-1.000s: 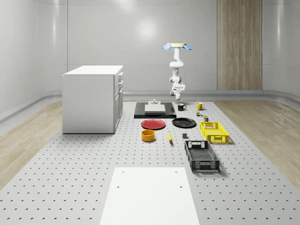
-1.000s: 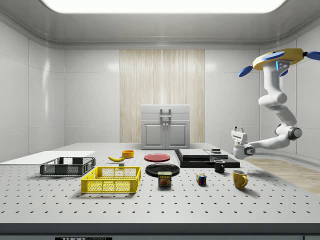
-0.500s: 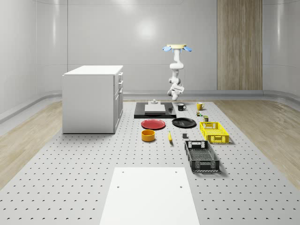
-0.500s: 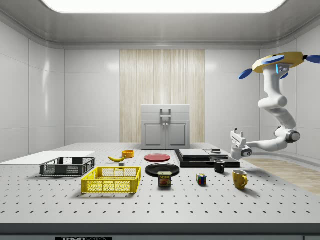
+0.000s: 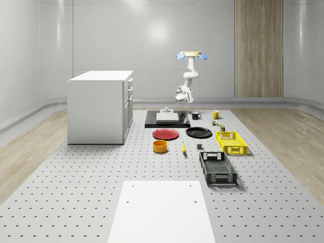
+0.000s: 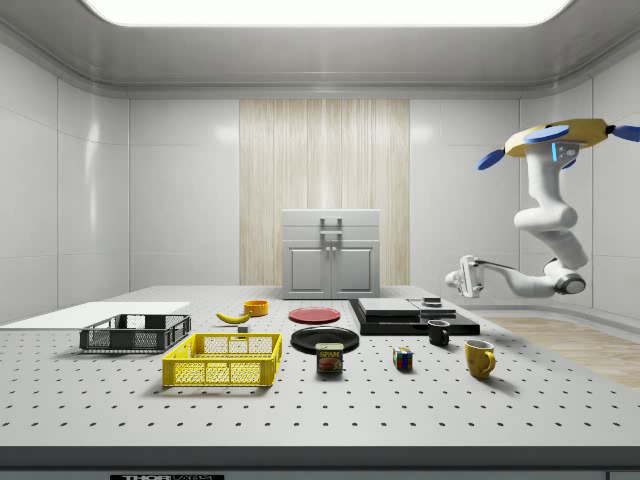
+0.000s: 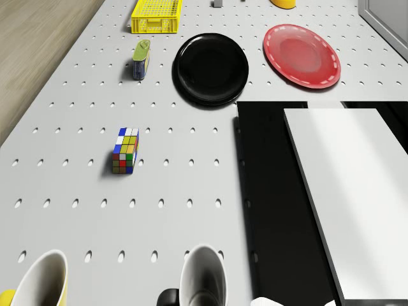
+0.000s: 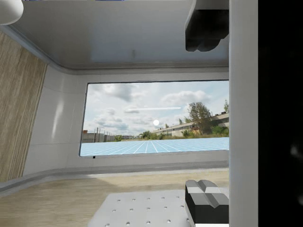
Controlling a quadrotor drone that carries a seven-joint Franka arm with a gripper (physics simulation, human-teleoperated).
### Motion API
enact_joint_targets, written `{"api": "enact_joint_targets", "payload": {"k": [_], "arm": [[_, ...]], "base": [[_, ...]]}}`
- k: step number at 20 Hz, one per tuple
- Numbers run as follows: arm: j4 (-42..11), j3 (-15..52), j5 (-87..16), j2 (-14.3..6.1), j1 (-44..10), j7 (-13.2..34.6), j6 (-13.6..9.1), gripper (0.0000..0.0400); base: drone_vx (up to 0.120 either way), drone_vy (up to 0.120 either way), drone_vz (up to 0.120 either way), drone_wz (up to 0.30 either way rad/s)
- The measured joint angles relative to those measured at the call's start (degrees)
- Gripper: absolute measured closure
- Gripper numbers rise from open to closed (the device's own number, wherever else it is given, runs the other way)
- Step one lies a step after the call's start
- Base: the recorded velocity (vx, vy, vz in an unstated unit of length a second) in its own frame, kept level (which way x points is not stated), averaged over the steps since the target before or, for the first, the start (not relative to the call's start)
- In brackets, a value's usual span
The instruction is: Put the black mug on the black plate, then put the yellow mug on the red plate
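Over the last second the arm has swung upward: in the side view the hand [image 6: 463, 277] now sits right of centre, level with the forearm and well above the black mug [image 6: 439, 333], whereas a second ago it hung lower and closer to that mug. The wrist view looks out at the far wall and window, with two dark fingertips [image 8: 206, 203] well apart, so the hand is open and empty. The drone [image 6: 556, 138] hovers in the upper right of the side view, beyond the far edge of the worktop [image 6: 330, 400].

Nothing has been picked up. The black mug [image 7: 202, 280] stands at the bottom centre of the drone view, just beside the black slab [image 7: 274, 210], with the yellow mug [image 7: 38, 280] in the bottom left corner. The black plate [image 7: 211, 69] and red plate [image 7: 301, 55] lie bare near the top. Judging by this, the lift away from the mug means the first grasp is yet to come.
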Motion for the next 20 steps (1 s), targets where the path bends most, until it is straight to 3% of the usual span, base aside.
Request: {"api": "enact_joint_targets", "payload": {"k": [3, 8, 14, 20], "arm": [[-11.07, 9.99, -19.21, -2.52, -7.48, 7.15, -1.36, 0.0000], [-22.22, 21.41, -41.40, -6.32, -22.75, 19.19, -7.63, 0.0000], [-25.86, 28.01, -51.12, -10.14, -35.49, 27.70, -13.43, 0.0000], [-26.51, 30.77, -53.20, -12.93, -41.14, 31.47, -15.03, 0.0000]], "base": [[0.000, 0.000, -0.120, 0.000], [0.000, 0.000, -0.120, 0.000], [0.007, 0.000, -0.120, 0.000], [0.060, 0.000, -0.120, 0.000]]}}
